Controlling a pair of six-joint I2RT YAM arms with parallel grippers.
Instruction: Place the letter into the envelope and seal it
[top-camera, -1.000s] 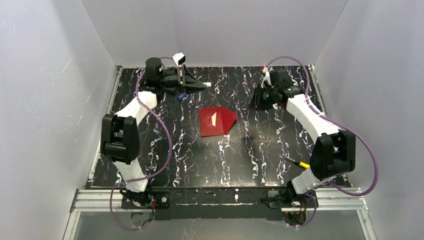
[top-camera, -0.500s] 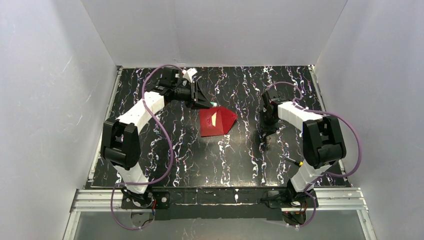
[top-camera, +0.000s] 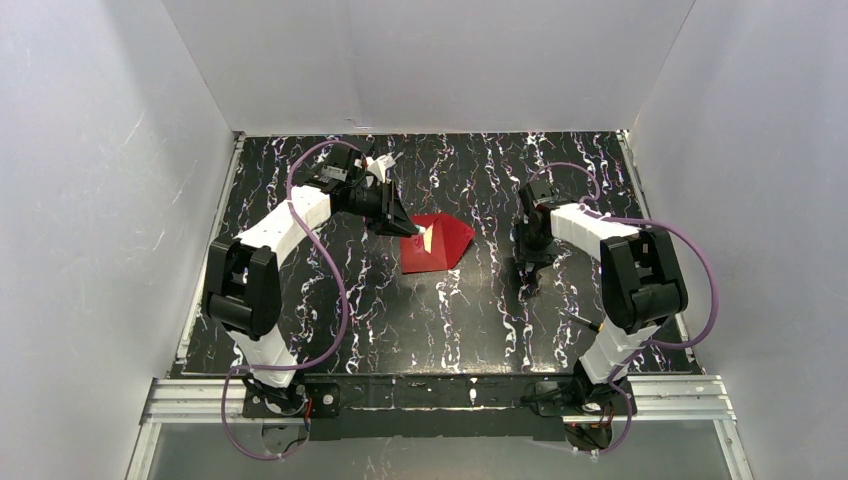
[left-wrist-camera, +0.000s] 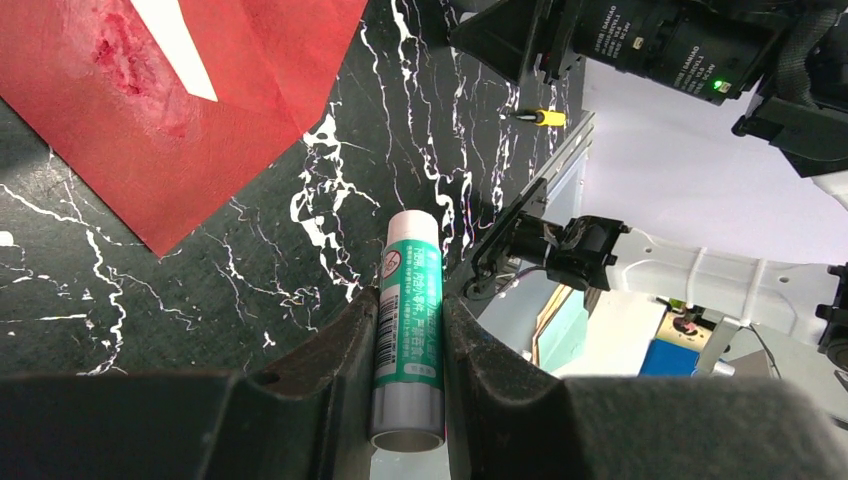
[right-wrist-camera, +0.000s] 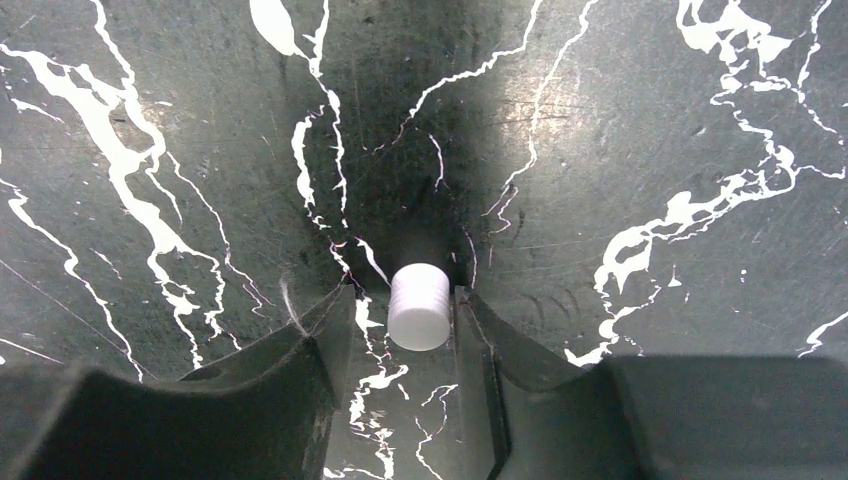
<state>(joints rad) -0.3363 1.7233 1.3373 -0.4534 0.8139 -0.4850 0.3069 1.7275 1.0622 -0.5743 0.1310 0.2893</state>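
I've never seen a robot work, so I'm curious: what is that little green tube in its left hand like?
The tube is a glue stick: white plastic body, green printed label, white far end. Fingers of the left hand clamp its sides. It points at the black marbled table, beside the red envelope, apart from it.

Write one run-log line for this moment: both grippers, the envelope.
left gripper: shut on green-labelled glue stick near red paper envelope | right gripper: open around small white cap on black marbled table
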